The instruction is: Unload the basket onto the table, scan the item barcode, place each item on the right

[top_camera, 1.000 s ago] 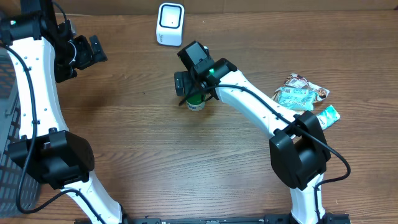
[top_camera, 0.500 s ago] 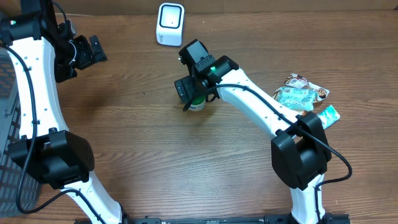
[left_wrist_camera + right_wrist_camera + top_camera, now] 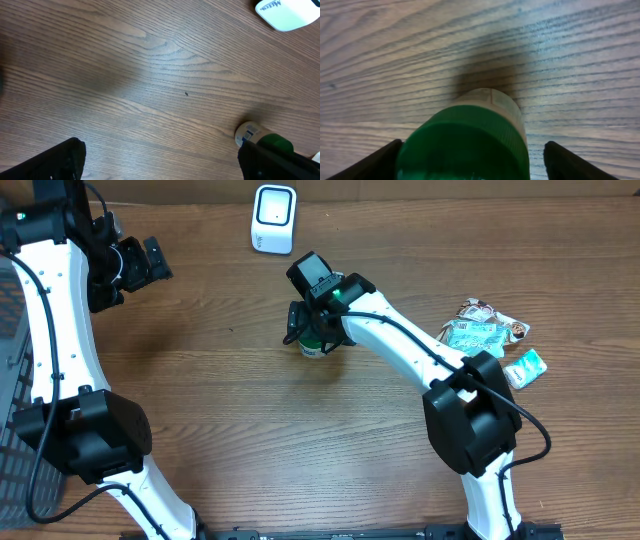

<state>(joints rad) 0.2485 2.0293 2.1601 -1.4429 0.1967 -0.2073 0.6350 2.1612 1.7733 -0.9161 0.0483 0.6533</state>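
Observation:
The item is a small pale bottle with a green cap [image 3: 316, 346], standing upright on the wood table in the middle. My right gripper [image 3: 312, 330] hangs straight over it, fingers on either side of the cap. In the right wrist view the green cap [image 3: 465, 145] fills the space between the jaws. The left finger [image 3: 382, 161] is at the cap's edge and the right finger [image 3: 567, 161] stands off with a gap, so the right gripper [image 3: 472, 162] is open. My left gripper [image 3: 140, 265] is open at the far left, holding nothing. The left wrist view shows the bottle [image 3: 250, 134] behind its own right finger, and the left gripper [image 3: 160, 160] there spans bare wood.
A white barcode scanner [image 3: 273, 218] stands at the table's back edge, its corner also in the left wrist view as the scanner [image 3: 290, 11]. Several snack packets [image 3: 485, 332] lie at the right. A grey crate [image 3: 8, 380] sits at the left edge.
The right gripper has shifted slightly over the bottle and its jaws have narrowed around the cap. The left arm has not moved.

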